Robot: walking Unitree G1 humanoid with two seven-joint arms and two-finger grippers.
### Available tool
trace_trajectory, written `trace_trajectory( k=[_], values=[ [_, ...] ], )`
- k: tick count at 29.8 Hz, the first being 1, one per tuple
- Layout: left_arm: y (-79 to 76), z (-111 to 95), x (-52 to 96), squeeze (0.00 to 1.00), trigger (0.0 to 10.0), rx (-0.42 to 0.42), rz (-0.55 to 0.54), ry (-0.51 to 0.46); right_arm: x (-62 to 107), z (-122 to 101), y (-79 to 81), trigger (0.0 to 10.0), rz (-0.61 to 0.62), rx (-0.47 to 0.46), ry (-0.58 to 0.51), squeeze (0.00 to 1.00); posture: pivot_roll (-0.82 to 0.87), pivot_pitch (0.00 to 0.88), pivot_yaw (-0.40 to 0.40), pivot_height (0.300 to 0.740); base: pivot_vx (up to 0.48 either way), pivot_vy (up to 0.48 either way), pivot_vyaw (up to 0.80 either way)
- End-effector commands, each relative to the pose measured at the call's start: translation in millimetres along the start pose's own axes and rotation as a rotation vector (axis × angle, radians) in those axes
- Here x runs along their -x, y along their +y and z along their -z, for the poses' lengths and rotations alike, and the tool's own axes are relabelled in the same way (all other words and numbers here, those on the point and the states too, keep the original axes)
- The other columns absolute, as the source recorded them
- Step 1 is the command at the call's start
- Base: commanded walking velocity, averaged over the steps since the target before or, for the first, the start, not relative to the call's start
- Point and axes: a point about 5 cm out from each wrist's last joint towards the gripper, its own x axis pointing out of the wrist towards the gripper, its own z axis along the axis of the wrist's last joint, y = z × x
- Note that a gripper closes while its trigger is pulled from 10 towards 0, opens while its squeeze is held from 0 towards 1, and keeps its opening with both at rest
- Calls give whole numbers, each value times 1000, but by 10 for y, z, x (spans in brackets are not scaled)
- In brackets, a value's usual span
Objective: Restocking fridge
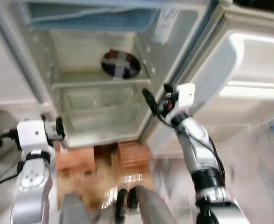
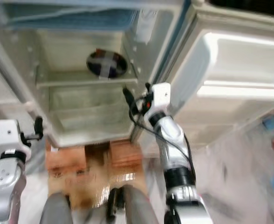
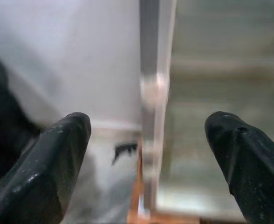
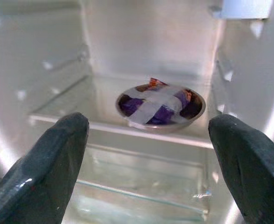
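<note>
One bowl (image 4: 160, 106) is sitting on the fridge's glass shelf (image 4: 71, 116); the right wrist view is showing white tape crossing its purple contents, which the head views are blurring. The right gripper (image 1: 152, 103) is hovering before the shelf, fingers wide apart, empty. The left gripper (image 3: 146, 154) is gaping too, held in front of the fridge's front edge (image 3: 152, 107). The door (image 1: 239, 79) is standing open.

No readable text — all blurred
</note>
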Motion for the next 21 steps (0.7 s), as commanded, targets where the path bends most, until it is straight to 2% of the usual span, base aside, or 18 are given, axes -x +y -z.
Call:
trace_trajectory(
  k=[1, 8, 17, 21],
  values=[
    [-14, -7, -26, 0, 10000, 2, 18, -9, 39, -18, -44, 10000, 25, 5, 5, 0, 129, 31, -163, 740, -296, 0, 0],
    [-76, 23, -53, 0, 10000, 7, 32, -6, 46, -42, -96, 10000, 60, 14, 8, 0, 118, 40, -158, 740, -292, 0, 0],
    [-140, 53, -84, 0, 10000, -13, 65, -12, 32, -34, -76, 10000, 112, 19, 4, 0, 106, 33, -139, 740, 0, 0, 0],
    [-150, 18, -125, 0, 10000, -11, 87, -30, 10, -66, -103, 10000, 140, 36, -7, 0, 98, 34, -127, 740, 0, -272, 0]
  ],
)
